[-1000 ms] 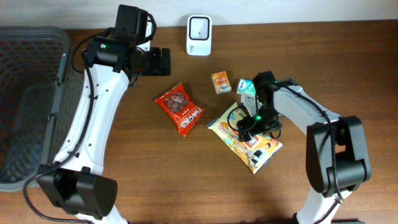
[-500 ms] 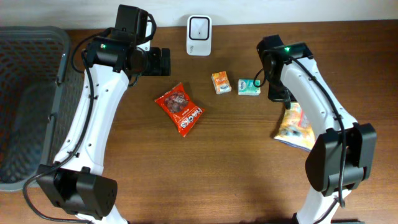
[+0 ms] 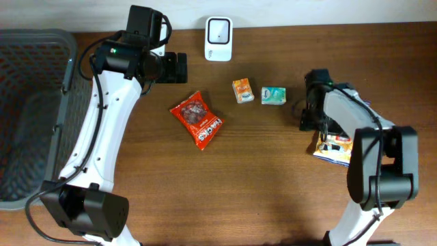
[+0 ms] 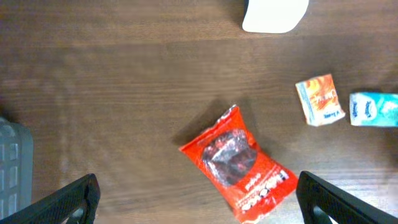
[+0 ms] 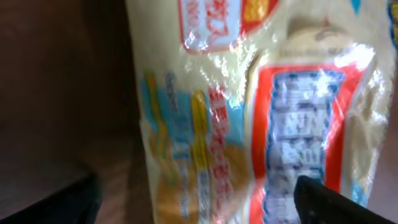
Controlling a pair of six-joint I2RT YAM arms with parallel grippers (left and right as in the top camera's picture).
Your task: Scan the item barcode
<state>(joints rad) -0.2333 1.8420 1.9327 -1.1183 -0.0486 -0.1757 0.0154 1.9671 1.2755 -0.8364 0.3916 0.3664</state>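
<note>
A yellow snack packet [image 3: 334,147] lies at the table's right, partly under my right arm. It fills the right wrist view as the yellow packet [image 5: 261,106], blurred and very close. My right gripper [image 3: 313,121] hangs over its left end, the right gripper [image 5: 193,200] open wide with one fingertip [image 5: 339,202] over the packet's print. The white scanner [image 3: 218,29] stands at the back edge. My left gripper [image 3: 179,68] is open, high above the table. In its own view the left gripper [image 4: 199,208] looks down on a red packet [image 4: 239,165]. No barcode can be made out.
The red packet [image 3: 198,119] lies mid-table, with a small orange box [image 3: 242,90] and a teal box [image 3: 273,96] behind it to the right. A dark mesh basket [image 3: 31,109] fills the left edge. The scanner [image 4: 275,14] shows at the top of the left wrist view.
The yellow packet went from mid-table to the right side, near my right arm's base. My right arm swung up toward the back, then came down over the packet. The left arm stayed still.
</note>
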